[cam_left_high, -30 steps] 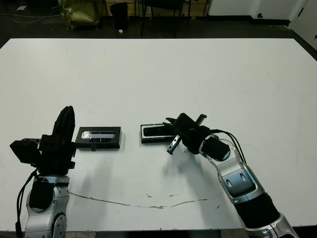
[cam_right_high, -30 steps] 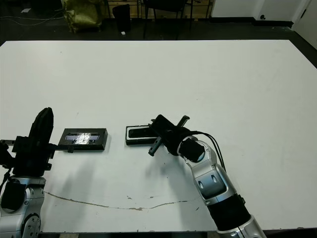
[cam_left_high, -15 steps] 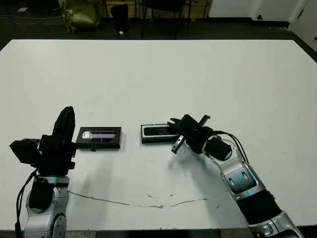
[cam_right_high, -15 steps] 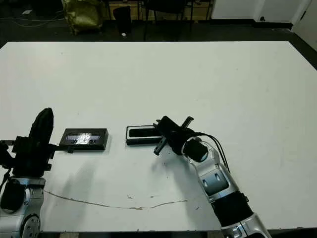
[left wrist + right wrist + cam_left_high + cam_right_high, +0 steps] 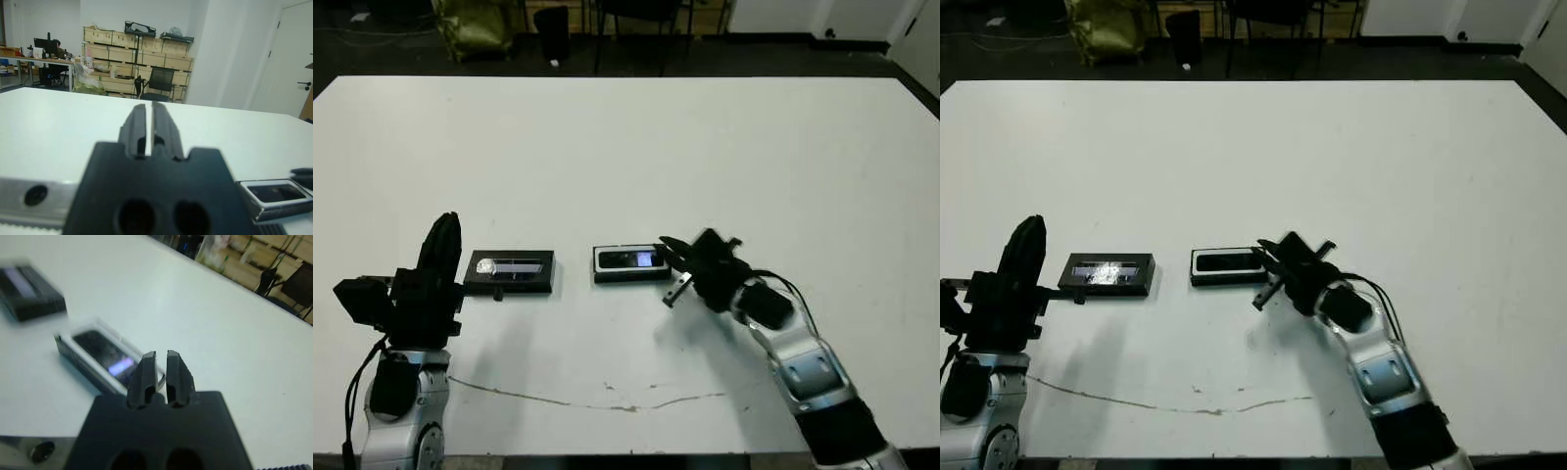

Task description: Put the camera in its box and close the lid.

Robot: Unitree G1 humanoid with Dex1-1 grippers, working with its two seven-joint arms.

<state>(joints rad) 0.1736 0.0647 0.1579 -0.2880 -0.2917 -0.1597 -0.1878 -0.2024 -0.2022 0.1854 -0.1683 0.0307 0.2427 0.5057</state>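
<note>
The box point(image 5: 598, 262), a shallow black tray with a white lining, lies at the table's middle. The camera point(image 5: 633, 259) rests inside it with its bluish face up. The same box point(image 5: 63, 340) and camera point(image 5: 105, 360) appear blurred in the right wrist view. My right gripper point(image 5: 670, 249) is shut and empty, its tips just off the box's right end. The lid point(image 5: 509, 270), a flat black panel with a silver round mark, lies to the left of the box. Just left of the lid, my left gripper point(image 5: 445, 223) points forward, shut and empty.
A thin brown scratch line point(image 5: 607, 401) runs across the table near the front edge. Chairs and a bag point(image 5: 470, 24) stand on the dark floor beyond the far edge. Shelves with boxes and a person at a desk point(image 5: 54, 49) show beyond the table.
My right gripper has drawn back to the right, off the box's right end. The camera's bluish face now shows in the box. The left arm and the lid have not moved.
</note>
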